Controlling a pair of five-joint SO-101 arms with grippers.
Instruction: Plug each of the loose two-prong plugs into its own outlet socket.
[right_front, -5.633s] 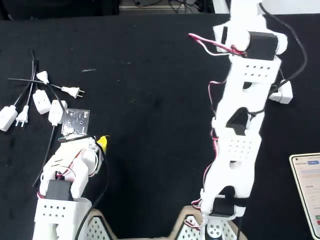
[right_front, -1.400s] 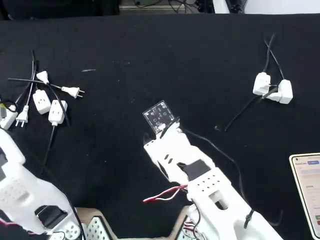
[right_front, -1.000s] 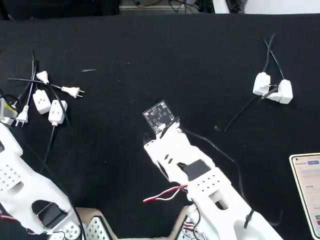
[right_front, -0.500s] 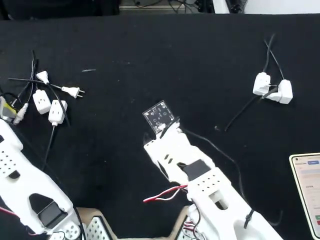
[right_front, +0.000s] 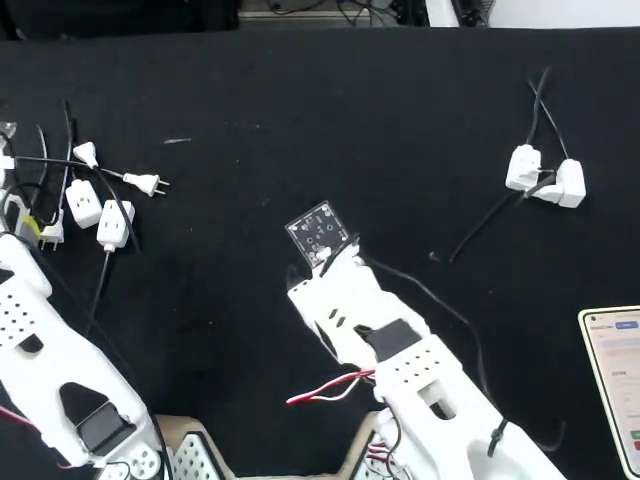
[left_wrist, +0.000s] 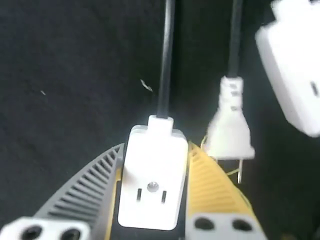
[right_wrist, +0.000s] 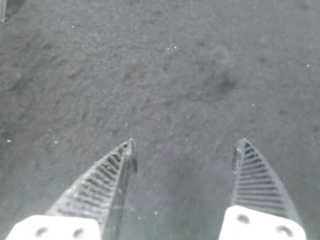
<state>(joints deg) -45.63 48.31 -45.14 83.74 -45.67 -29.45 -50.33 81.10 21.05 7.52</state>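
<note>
left hand (left_wrist: 155, 150) clamps an outlet socket (left_wrist: 151, 187) at the left edge of the surface (right_front: 300, 120). likely step: securing the socket. next, align the two-prong plug (left_wrist: 230, 135) just beside it. the socket's long axis runs along the hand, slotted face toward the hand's base, cord (left_wrist: 165, 55) leading away. right hand (right_wrist: 182, 150) is spread and empty.

White arms (right_front: 440, 385) with black motors (right_front: 392, 340), red-and-white wires (right_front: 325, 390), grey ribbed tool fingers (right_wrist: 100, 185)
</note>
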